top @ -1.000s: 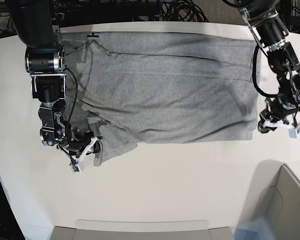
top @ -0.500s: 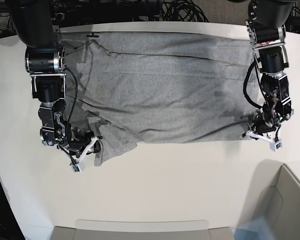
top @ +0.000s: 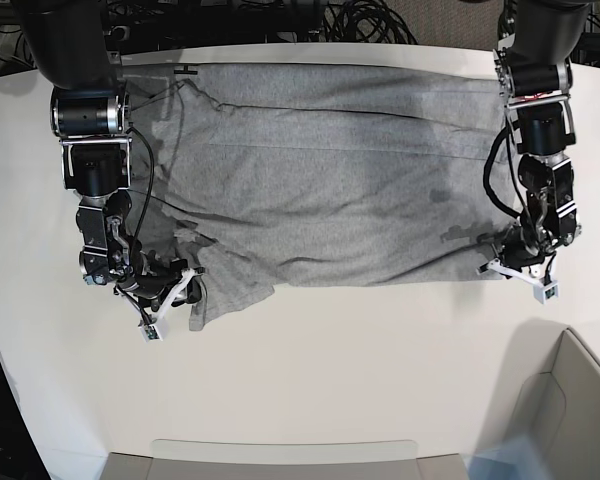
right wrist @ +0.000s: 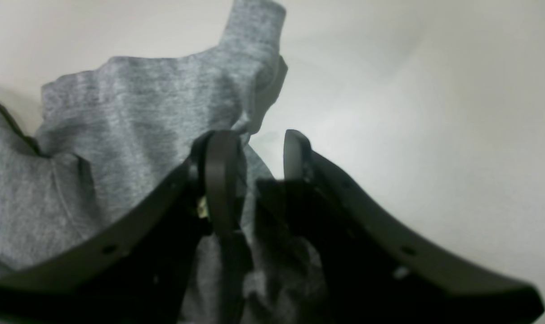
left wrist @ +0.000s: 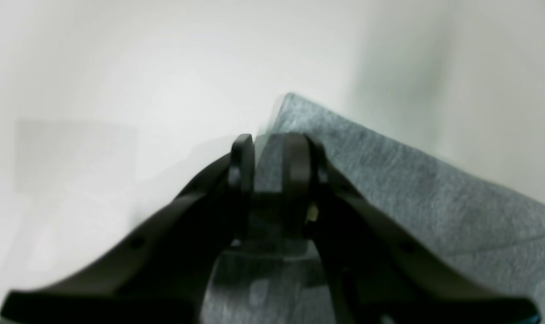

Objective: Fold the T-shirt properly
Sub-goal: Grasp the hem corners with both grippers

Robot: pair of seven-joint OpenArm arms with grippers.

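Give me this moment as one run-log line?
T-shirt: spread on table | left gripper: astride hem corner | right gripper: open, at sleeve edge

You have bare tabletop (top: 360, 360) in front of the T-shirt (top: 330, 180); a bin (top: 570, 410) blocks one front corner.
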